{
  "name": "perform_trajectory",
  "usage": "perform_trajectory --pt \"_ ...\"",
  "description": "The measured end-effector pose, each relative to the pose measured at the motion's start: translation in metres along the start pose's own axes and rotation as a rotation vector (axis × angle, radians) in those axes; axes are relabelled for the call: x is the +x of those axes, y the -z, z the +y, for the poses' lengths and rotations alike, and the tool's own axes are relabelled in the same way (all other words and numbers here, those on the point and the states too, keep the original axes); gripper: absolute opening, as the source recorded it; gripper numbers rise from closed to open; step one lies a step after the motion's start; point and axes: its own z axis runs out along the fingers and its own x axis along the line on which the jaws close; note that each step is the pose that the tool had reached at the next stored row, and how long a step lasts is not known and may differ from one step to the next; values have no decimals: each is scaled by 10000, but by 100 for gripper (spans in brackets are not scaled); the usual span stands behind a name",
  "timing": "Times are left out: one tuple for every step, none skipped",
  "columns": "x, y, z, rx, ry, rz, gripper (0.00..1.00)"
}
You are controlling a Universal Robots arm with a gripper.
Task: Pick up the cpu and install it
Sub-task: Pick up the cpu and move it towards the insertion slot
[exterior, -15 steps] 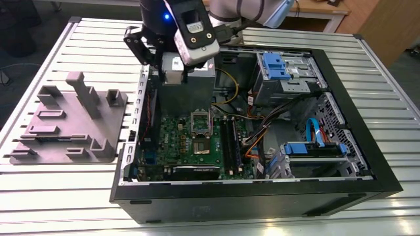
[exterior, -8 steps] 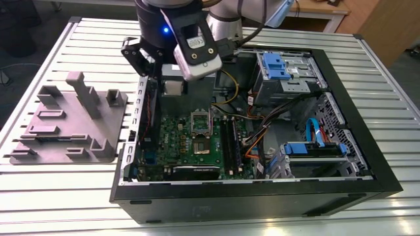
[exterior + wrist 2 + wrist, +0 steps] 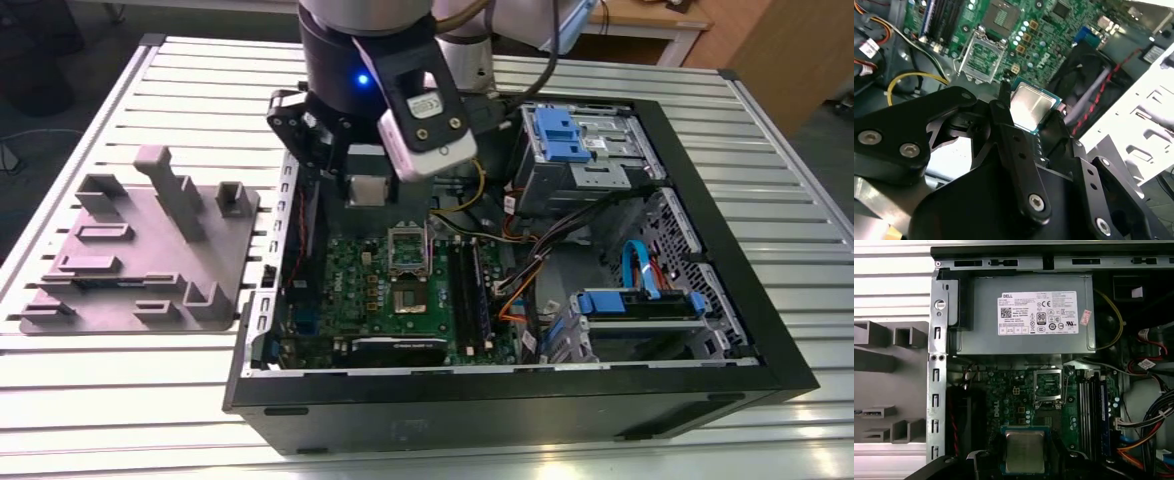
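A large white label (image 3: 1038,312) sits on the grey power supply (image 3: 984,325) in the first wrist view. It carries a maker's logo, a barcode, a square code, a boxed number, rows of fine print and a line of certification marks. Just beside it is a small pink sticker (image 3: 1085,318) whose print is too small to make out. White lettering (image 3: 995,402) runs sideways on the green motherboard (image 3: 1019,385), near the cpu (image 3: 1025,452) – the second wrist view shows the same lettering. A white tag (image 3: 1146,363) with fine print hangs on a cable. In the exterior view, a small printed label (image 3: 427,105) sits on the camera housing (image 3: 424,125) – illegible.
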Motion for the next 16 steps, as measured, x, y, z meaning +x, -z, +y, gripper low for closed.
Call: perform_trajectory --pt "-26 -7 -4 -2 1 -1 47" --pt "-54 -12 -7 -1 0 -1 47" --pt "-79 -18 -8 -1 0 -1 47" --pt "-107 -23 -7 0 0 0 47" --pt "-132 -30 -8 -1 0 -1 47" --pt "-159 -36 -7 -1 0 0 47" --pt "-193 -41 -7 0 1 0 47" --pt "-230 -46 -6 -1 1 1 47" --pt "-263 -51 -6 -1 1 1 47" --pt "-288 -56 -6 -2 2 1 47" --pt "-302 -66 -6 -3 3 1 47" --pt "-310 -79 -8 -3 4 1 47" --pt "-313 -96 -9 -2 5 1 47" --pt "-314 -114 -11 -1 5 1 47" --pt "-315 -132 -13 -2 8 1 47" --pt "-316 -149 -15 -1 11 2 47"
